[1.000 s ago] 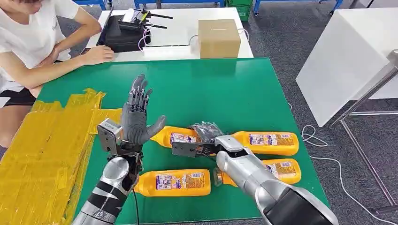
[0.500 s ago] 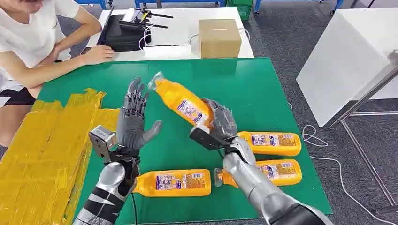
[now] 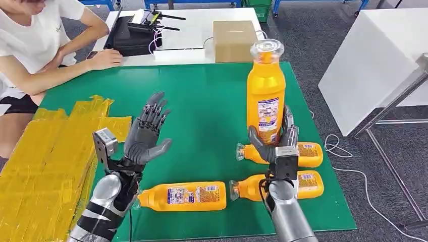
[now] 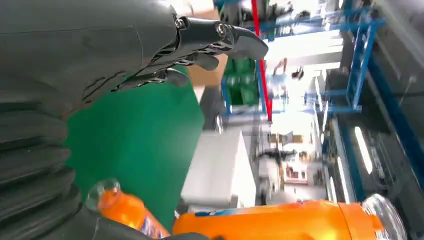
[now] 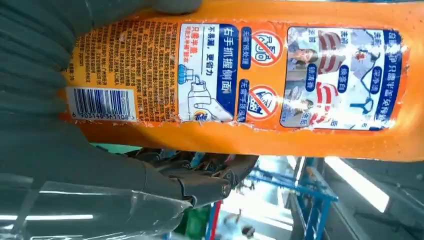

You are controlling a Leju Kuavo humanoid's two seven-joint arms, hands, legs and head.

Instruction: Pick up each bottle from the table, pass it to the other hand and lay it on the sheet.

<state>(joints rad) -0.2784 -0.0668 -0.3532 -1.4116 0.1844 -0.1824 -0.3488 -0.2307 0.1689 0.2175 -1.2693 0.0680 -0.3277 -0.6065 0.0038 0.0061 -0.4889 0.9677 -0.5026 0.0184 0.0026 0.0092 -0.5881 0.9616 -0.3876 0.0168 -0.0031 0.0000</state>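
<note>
Our right hand point(image 3: 275, 143) grips the orange bottle point(image 3: 266, 96) by its base, upright above the green worktop point(image 3: 212, 101). Our left hand point(image 3: 146, 136) waits spread and empty, well left. The bottle looks rigid, smooth, probably top-heavy; we should take it mid-body, around the label

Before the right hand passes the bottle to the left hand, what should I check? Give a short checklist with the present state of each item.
1. Right hand grips the held bottle at its base: ok.
2. Held bottle upright, cap on: ok.
3. Left hand open, fingers spread: ok.
4. Hands close enough for the pass: not ok, a wide gap remains.
5. Yellow sheet has free space: ok.
6. Grip firmness: cannot tell.
</note>
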